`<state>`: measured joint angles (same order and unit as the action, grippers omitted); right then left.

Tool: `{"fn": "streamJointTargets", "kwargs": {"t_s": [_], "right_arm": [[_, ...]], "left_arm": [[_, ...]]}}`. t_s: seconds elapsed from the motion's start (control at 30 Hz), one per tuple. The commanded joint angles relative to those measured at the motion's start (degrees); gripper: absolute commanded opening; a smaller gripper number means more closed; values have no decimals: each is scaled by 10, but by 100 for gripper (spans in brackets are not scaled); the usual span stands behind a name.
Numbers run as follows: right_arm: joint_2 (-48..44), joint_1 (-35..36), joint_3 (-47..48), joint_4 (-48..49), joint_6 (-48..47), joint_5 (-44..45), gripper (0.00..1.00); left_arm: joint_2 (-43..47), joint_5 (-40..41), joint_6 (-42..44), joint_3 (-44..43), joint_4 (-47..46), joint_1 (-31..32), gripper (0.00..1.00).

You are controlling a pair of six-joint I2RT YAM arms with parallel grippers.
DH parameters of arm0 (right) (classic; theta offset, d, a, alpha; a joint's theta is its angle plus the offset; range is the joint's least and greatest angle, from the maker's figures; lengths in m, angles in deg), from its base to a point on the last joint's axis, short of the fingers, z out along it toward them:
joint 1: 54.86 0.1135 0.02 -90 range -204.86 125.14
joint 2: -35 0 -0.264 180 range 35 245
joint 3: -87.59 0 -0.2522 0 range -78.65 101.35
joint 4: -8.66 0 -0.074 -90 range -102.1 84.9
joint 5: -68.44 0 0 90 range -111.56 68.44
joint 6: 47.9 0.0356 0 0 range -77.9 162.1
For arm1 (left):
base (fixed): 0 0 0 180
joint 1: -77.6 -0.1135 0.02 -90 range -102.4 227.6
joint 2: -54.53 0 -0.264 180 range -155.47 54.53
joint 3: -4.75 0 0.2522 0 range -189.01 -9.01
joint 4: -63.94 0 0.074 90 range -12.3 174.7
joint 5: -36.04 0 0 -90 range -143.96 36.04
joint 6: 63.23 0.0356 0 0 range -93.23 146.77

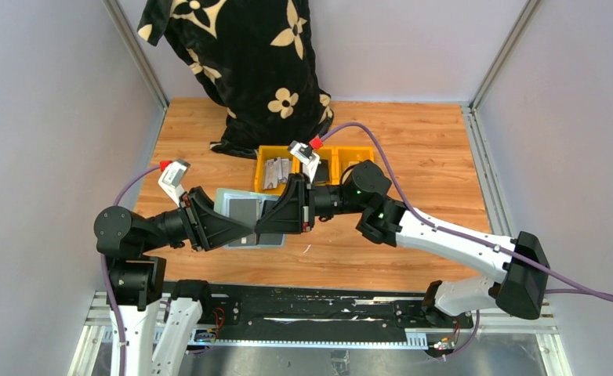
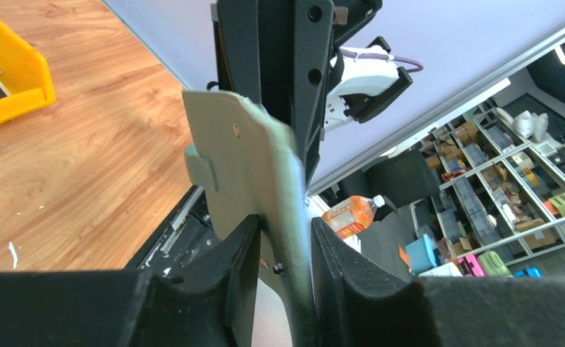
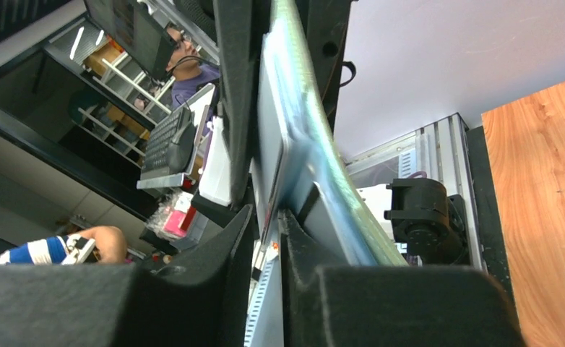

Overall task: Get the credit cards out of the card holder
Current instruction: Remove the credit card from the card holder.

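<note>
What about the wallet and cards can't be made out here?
- Card count: in the top view the left gripper and right gripper cover the pockets of the holder; only two dark cards show.
- Holder's inside: the left wrist view shows only its green back, the right wrist view its edge.
- Contents of the bins: top view, partly under the right arm, the rest too small.

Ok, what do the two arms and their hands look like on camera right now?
The left arm and right arm have white links and round black joints; a green light shows on the right one. A purple cable runs along each. The left hand and right hand have black wedge-shaped fingers, each topped by a white camera with a red tip.
</note>
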<state>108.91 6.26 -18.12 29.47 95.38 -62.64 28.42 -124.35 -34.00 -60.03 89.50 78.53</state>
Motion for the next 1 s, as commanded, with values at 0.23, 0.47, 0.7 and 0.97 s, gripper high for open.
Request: {"fn": "streamJointTargets", "kwargs": {"t_s": [0.23,0.47,0.7,0.97], "right_arm": [[19,9,21,-14,-2,17,0],[-5,8,-18,3,0,19,0],[-43,2,-63,32,8,29,0],[-57,2,-76,53,14,34,0]], "left_arm": [[14,-9,8,-7,15,0,42],[14,-7,-43,6,-41,0,30],[10,-11,-43,5,-40,0,29],[8,-10,-45,-2,-39,0,26]]}}
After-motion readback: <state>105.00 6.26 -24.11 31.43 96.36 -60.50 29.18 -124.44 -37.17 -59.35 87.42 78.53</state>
